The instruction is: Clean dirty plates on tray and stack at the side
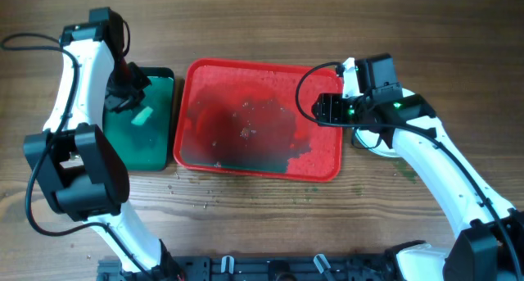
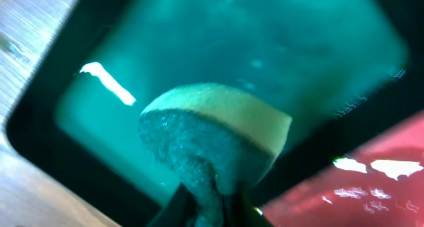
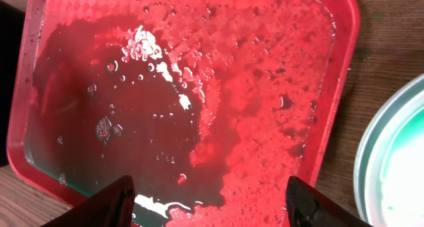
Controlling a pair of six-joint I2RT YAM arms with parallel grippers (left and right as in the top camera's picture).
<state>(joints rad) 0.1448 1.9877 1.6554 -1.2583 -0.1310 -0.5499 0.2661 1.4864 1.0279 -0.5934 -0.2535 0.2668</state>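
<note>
1. Grips, with the left gripper, a rounded yellow foam sponge with a dark scouring face. Jaws closed on its lower end only, most of the sponge free.
2. Hovers that sponge over the small dark green rectangular tray, at 9 o'clock of the scene and filled with teal-tinted liquid.
3. Shows the large red rectangular plastic tray in the middle, wet all over and pooled with water toward 9 o'clock, with no plate on it.
4. Holds the right gripper above the red tray's 3 o'clock rim, fingers spread wide and nothing between them.
5. Finds one small round white plate with a teal tint on the table just beyond that rim, at 4 o'clock in the right wrist view. Hidden under the right arm from overhead; cannot tell whether other plates lie beneath it.
6. Points, as a judgement, to a late stage: tray emptied, stacking at the side done or nearly so.
7. Risks a dropped or twisted sponge, given so shallow a pinch on soft wet foam.
8. Risks teal drips across the table or red tray if the soaked sponge travels toward 3 o'clock.
9. Risks a slosh over the rim if the right gripper knocks the water-filled red tray.
10. Risks a slip on the plate: wet, smooth, and offering only a thin edge to open jaws.
</note>
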